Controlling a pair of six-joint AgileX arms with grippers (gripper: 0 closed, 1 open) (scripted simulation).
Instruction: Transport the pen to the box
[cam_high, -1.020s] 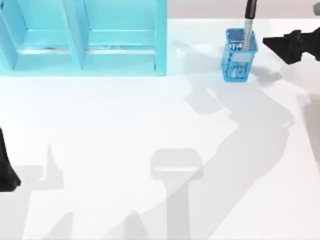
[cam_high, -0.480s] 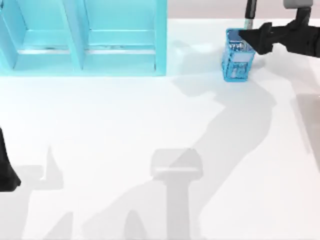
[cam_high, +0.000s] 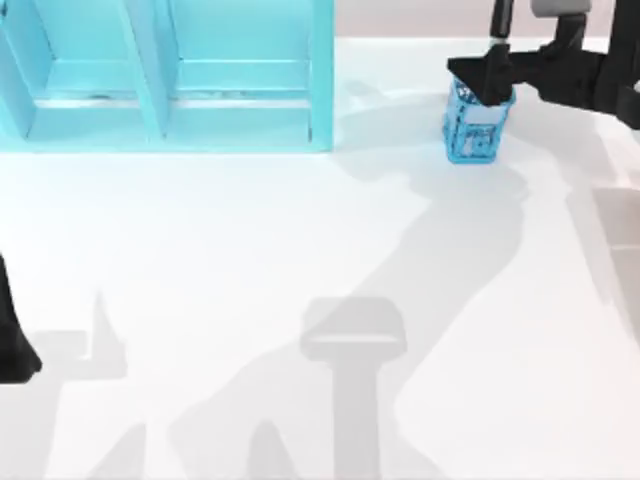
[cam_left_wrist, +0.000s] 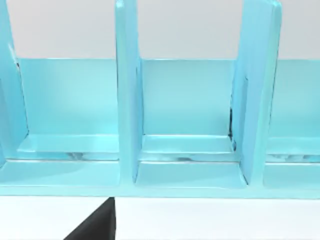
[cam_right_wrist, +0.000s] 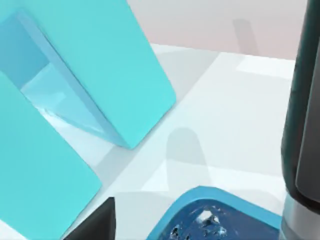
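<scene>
Standing black-topped pen (cam_high: 498, 20) in blue mesh cup (cam_high: 476, 130), right gripper (cam_high: 478, 78) alongside

Box (cam_high: 170, 75) at top view's upper left, against table's (cam_high: 300, 250) far edge, split by upright dividers into compartments. Mesh cup (cam_high: 475, 130) at upper right, well apart from box. Pen (cam_high: 499, 20) upright in cup, sticking out above rim. Right gripper (cam_high: 480, 78) over cup top, at pen, arm reaching in from right edge. Left gripper (cam_high: 15, 345) at lower left edge, parked.
</scene>
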